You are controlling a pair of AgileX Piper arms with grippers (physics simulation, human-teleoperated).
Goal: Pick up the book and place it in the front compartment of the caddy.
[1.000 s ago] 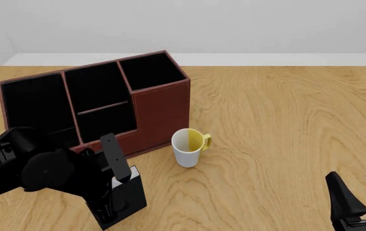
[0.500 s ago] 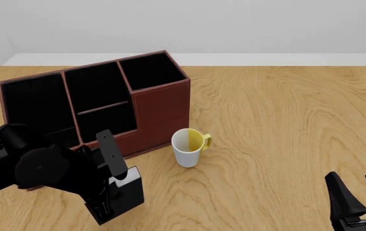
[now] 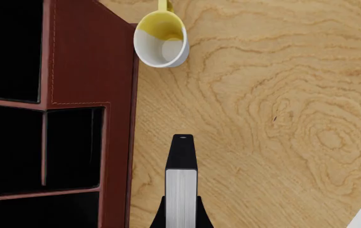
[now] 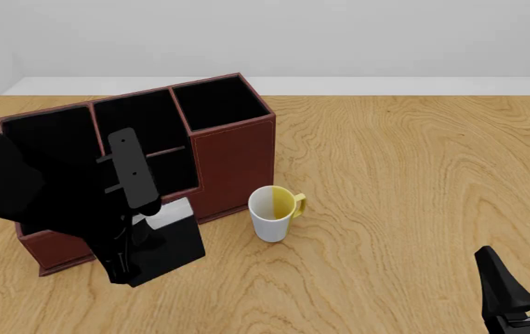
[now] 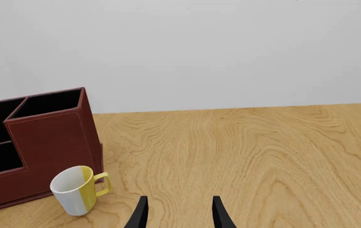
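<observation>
The black book, with its white page edge turned up, hangs tilted just in front of the caddy's low front wall. My left gripper is shut on it. In the left wrist view the book shows edge-on between the fingers, over bare table beside the caddy. The reddish-brown caddy stands at the back left with black-lined compartments, and my left arm covers part of them. My right gripper is open near the front right corner, empty in its own view.
A white-and-yellow mug stands upright just right of the caddy's front corner, and it also shows in both wrist views. The wooden table stretches to the right. A pale wall runs behind the table.
My left arm has lifted the book up from near the table's front edge and carried it back toward the caddy's front wall. The right gripper has stayed in place.
</observation>
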